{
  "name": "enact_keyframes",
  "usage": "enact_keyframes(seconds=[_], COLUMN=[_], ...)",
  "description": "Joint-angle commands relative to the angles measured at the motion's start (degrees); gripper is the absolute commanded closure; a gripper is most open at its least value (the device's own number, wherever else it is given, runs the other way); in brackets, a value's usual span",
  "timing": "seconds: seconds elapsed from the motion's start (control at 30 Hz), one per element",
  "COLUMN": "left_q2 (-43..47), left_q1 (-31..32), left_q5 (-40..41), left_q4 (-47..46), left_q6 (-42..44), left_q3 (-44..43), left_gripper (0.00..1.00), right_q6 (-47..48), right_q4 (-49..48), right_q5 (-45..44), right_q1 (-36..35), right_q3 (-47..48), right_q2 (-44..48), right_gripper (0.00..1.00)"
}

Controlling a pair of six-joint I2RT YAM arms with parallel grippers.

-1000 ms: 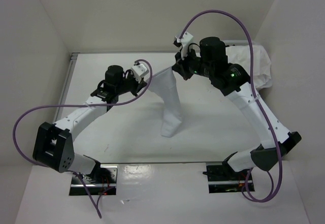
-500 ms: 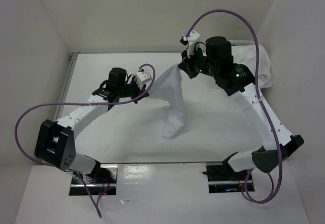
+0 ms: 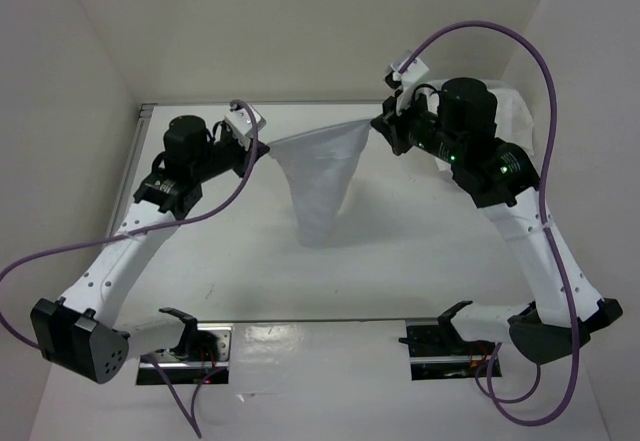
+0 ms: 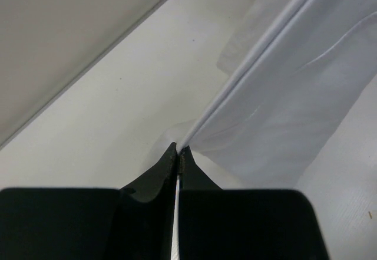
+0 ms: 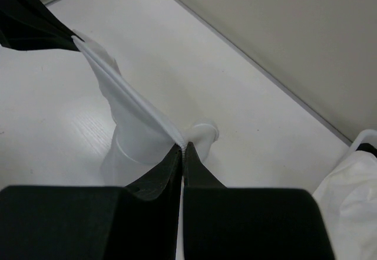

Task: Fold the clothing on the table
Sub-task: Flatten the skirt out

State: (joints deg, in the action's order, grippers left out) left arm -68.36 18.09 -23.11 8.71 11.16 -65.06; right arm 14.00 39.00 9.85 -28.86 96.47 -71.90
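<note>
Top external view first: both arms reach out over the tabletop [image 3: 420, 261] and the white garment [image 3: 320, 176] hangs between them, lifted over the middle of the surface. Left tool [image 3: 264, 145] has one upper corner, right tool [image 3: 378, 124] has the other, and the top edge runs taut from one to the other. Below that edge the fabric narrows to a point that drops towards the tabletop; whether the tip rests on it, I cannot tell from up here. Over to the left wrist view: the left tool [image 4: 178, 151] is pinched fully closed, a thin edge of the garment [image 4: 294, 95] caught between the fingertips and fanning away up to the right above the tabletop [image 4: 118, 95]. Right wrist view, same story: the right tool [image 5: 182, 148] is clamped tight on its corner, and the garment [image 5: 132, 118] stretches off in a folded ridge to the dark fingers of the other arm at top left. At the far right corner of the tabletop sits a second crumpled white cloth [image 3: 518, 121], well apart from the held piece. A grey rail [image 3: 141, 126] edges the left side.
</note>
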Motion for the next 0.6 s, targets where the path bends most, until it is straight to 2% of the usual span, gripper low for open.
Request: enact_keyframes(seconds=[0.0,0.3,0.57], left_q2=[1.3,2.35,-0.54], left_q1=[-0.6,-0.6,1.16], left_q5=[2.99,3.88,2.2], left_q4=[2.28,9.56,12.65], left_q6=[-3.07,-4.21,-5.36], left_q3=[-2.96,-14.56,-17.38], left_gripper=[1.0,1.0,1.0], right_q6=[0.59,1.12,0.59], right_q4=[-1.74,0.81,3.88], right_q5=[-0.36,2.72,7.91], right_q1=[0.56,0.56,0.56], right_q3=[0.3,0.92,2.32], right_q2=[2.11,2.11,-5.52], right_gripper=[1.0,1.0,1.0])
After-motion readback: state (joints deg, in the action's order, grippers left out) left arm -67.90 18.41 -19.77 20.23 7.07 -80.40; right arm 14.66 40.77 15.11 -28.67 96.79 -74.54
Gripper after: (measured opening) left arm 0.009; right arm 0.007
